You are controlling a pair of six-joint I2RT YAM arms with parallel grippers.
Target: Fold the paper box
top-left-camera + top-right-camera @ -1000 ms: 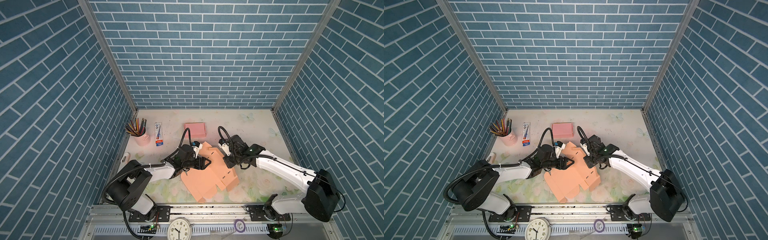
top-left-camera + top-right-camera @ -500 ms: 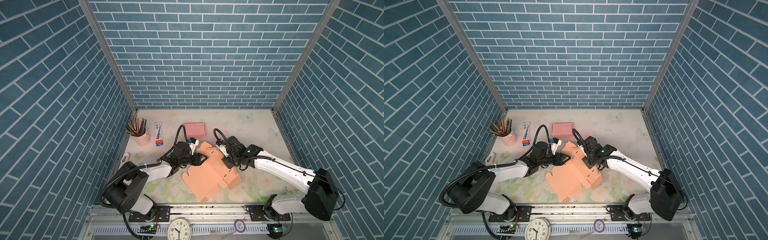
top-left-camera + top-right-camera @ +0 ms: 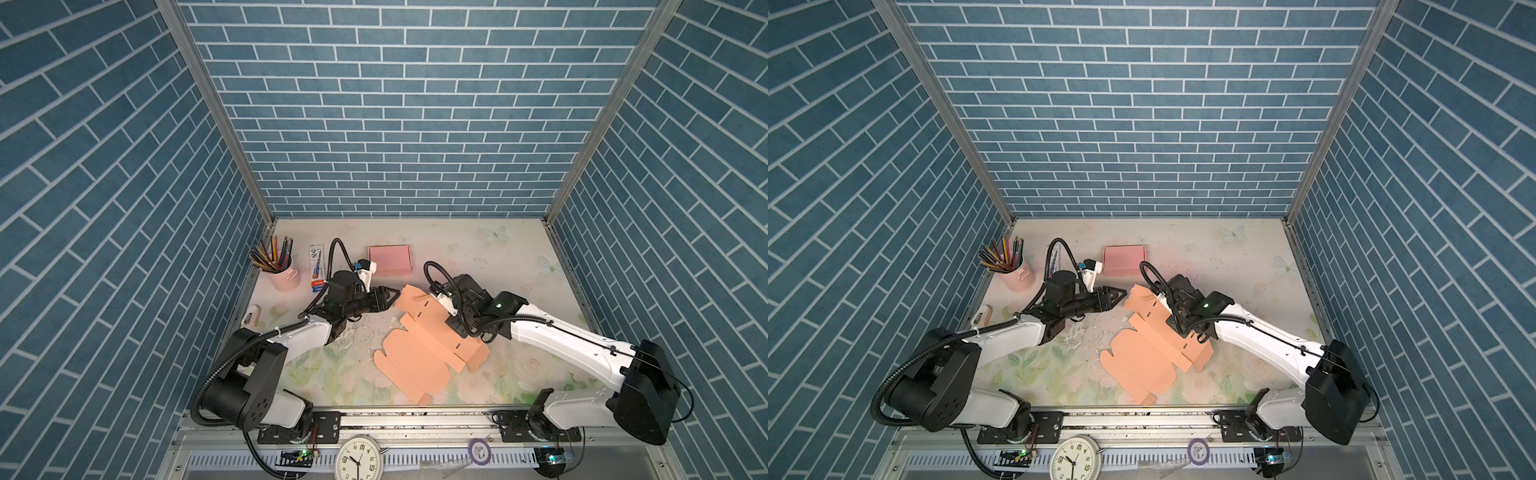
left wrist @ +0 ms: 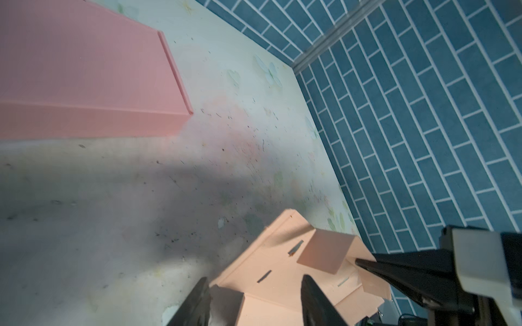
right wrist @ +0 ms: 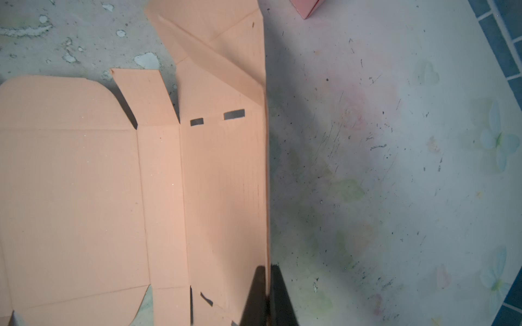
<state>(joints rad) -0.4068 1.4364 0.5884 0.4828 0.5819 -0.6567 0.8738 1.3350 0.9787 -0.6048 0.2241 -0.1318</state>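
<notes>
The paper box (image 3: 419, 357) (image 3: 1148, 353) is a flat peach cardboard cut-out lying in the middle of the table, with flaps spread out. My left gripper (image 3: 394, 294) (image 4: 254, 293) is open at the box's far left corner, and a small flap lies just beyond its fingers (image 4: 313, 299). My right gripper (image 5: 267, 282) is shut on the raised edge of a side panel of the box (image 5: 220, 183). In both top views its fingers are hidden under the wrist (image 3: 461, 316).
A closed pink box (image 3: 389, 259) sits at the back. A pink cup of pencils (image 3: 282, 272) and a toothpaste box (image 3: 317, 266) stand at the back left. A small white object (image 3: 250, 320) lies by the left wall. The mat (image 3: 353, 332) is worn and flaking.
My left gripper has drawn back from over the box to its far left corner, and its jaws have narrowed. The right gripper keeps its hold and has stayed almost in place.
</notes>
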